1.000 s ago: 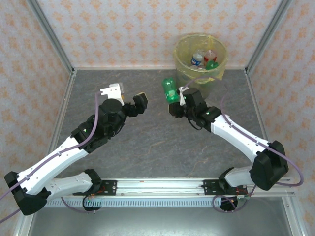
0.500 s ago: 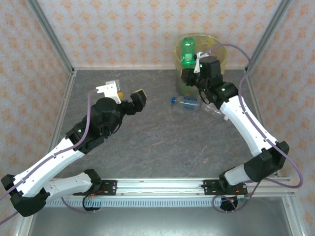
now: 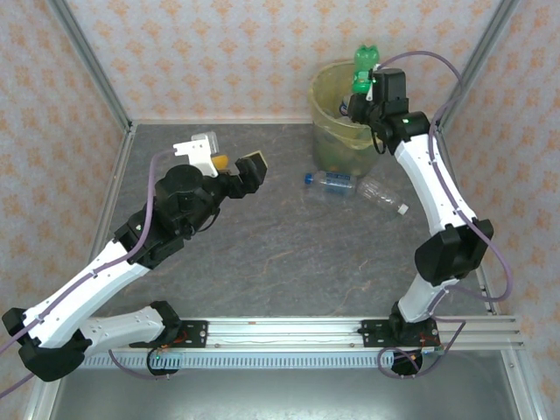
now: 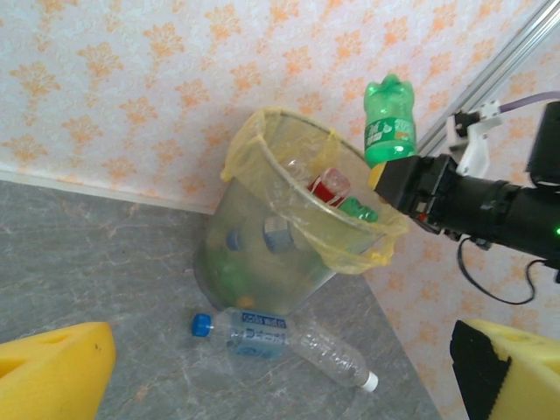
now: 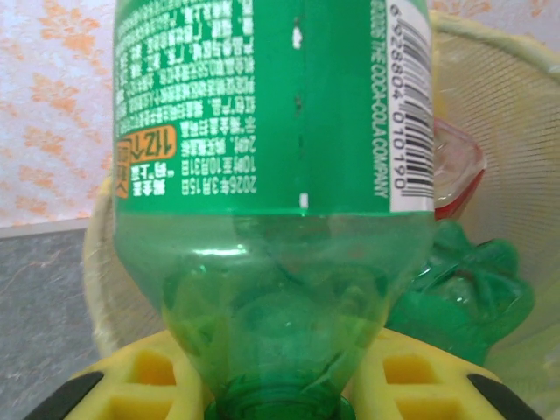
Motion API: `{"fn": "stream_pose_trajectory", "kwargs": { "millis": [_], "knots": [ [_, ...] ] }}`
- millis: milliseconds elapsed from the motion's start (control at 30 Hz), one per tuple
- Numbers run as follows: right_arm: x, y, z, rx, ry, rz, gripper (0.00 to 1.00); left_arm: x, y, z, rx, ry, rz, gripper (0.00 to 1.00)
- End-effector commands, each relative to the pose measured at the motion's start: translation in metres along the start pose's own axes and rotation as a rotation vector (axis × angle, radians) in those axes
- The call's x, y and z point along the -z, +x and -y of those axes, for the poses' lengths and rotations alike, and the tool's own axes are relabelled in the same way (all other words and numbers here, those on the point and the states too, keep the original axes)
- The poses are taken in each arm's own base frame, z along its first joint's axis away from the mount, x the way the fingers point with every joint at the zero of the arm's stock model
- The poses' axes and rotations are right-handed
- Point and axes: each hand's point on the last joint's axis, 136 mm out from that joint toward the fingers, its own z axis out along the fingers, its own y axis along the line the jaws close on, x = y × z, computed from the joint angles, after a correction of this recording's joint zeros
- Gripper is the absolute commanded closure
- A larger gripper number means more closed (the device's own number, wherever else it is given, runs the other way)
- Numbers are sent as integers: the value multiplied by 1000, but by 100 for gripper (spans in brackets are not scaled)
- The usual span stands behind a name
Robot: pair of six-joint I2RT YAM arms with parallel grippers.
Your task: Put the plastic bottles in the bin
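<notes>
Top external view: the right end effector (image 3: 361, 94) is clenched on a green bottle (image 3: 366, 63) and holds it high above the far rim of the bin (image 3: 325, 122). Half a second ago the same bottle was lower, over the bin's near left rim. A second ago it was out over the middle of the worktop (image 3: 262, 254). The right arm now stretches up and back, and this uncovers two bottles lying on the worktop just in front of the bin. One is a clear bottle with a blue cap (image 3: 331, 181) and the other a clear bottle with a white cap (image 3: 381, 194). A second ago the arm hid both.

From the right wrist camera, the yellow pads (image 5: 140, 376) pinch the green bottle (image 5: 280, 175) at its neck, so its base points up. A second green bottle (image 5: 464, 293) lies behind it inside the bin (image 5: 499, 96).

The left wrist view shows the green bottle (image 4: 389, 122) inverted above the bin's (image 4: 262, 262) yellow-bagged rim, with a red-labelled bottle (image 4: 330, 185) among those inside.

The left end effector (image 3: 229, 157) is spread wide with nothing in it. It has crept slightly toward the back wall over the last second.
</notes>
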Motion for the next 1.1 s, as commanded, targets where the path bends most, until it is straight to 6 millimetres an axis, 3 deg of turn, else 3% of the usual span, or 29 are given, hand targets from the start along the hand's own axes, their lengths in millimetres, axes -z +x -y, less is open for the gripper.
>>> {"fn": "stream_pose_trajectory", "kwargs": {
  "millis": [0, 367, 533, 833, 1067],
  "knots": [
    [-8, -5, 5, 16, 30, -10, 81, 4, -20, 12, -2, 41, 43, 1],
    [-38, -6, 21, 7, 90, -29, 79, 9, -20, 5, -10, 16, 46, 1],
    [-39, -8, 22, 9, 98, -26, 31, 9, -19, 4, -16, 8, 42, 1],
    [-18, -24, 21, -6, 99, 29, 26, 6, -14, 1, -18, 2, 35, 1],
    [11, -32, 22, -25, 93, 77, 23, 2, -9, 1, -25, 2, 23, 1]
  ]
}}
